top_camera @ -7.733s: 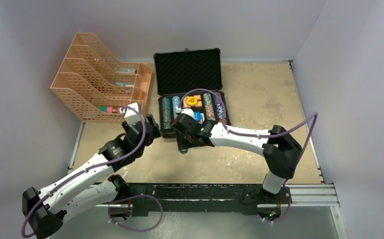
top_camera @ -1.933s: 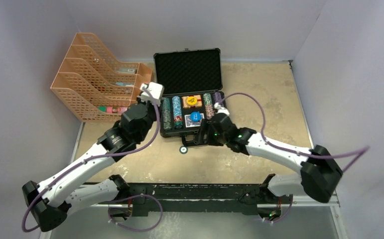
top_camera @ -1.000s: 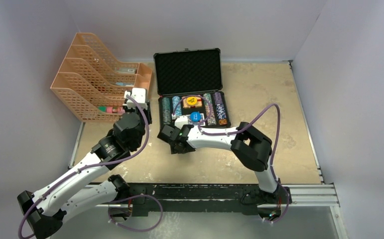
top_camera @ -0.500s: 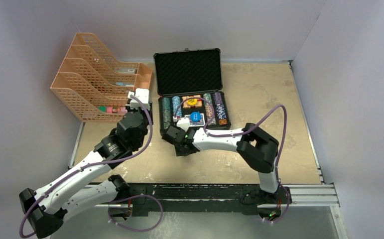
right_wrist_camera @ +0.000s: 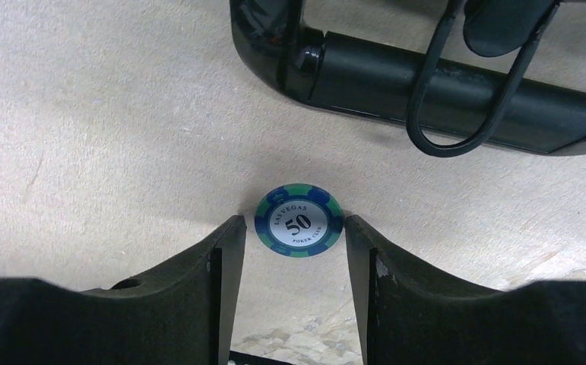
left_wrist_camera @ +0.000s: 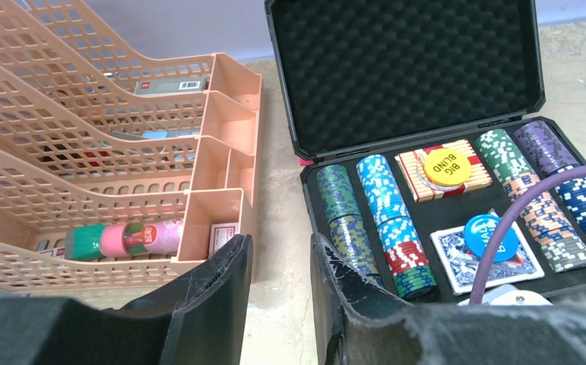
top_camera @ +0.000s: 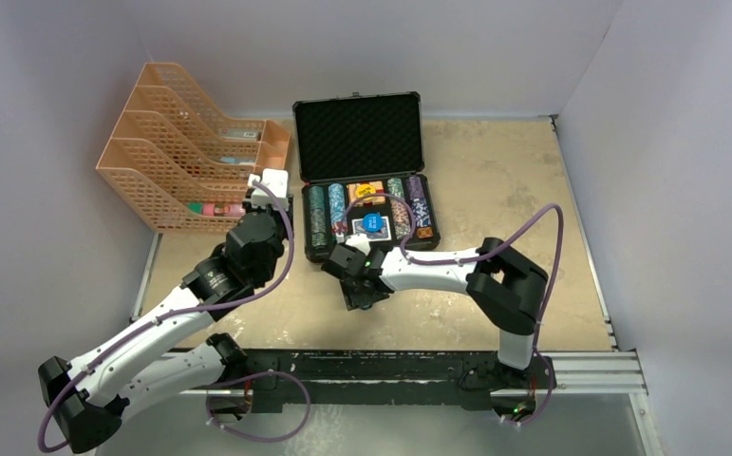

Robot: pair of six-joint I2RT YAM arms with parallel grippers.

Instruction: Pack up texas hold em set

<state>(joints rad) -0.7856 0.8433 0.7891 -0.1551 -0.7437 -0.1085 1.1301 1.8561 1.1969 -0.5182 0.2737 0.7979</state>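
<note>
The black case (top_camera: 357, 135) lies open, foam lid up, its tray (left_wrist_camera: 419, 220) holding rows of poker chips (left_wrist_camera: 384, 220) and a blue-white card deck (left_wrist_camera: 478, 268). One blue-green "50" chip (right_wrist_camera: 299, 221) lies flat on the table just in front of the case handle (right_wrist_camera: 457, 95). My right gripper (right_wrist_camera: 291, 226) points down over it, open, a fingertip either side of the chip without squeezing it. From above, the right gripper (top_camera: 357, 290) hides this chip. My left gripper (left_wrist_camera: 280, 247) hovers open and empty over the gap between organiser and case.
The orange mesh organiser (top_camera: 186, 157) stands at the back left, a pink tube (left_wrist_camera: 134, 237) in its front slot. A yellow "BIG BLIND" button (left_wrist_camera: 447, 162) rests on a red deck in the case. A purple cable (left_wrist_camera: 517, 220) crosses the left wrist view.
My right gripper has shifted a little right and towards the near edge, away from the case front, and its elbow has swung left. The left gripper has risen and partly closed.
</note>
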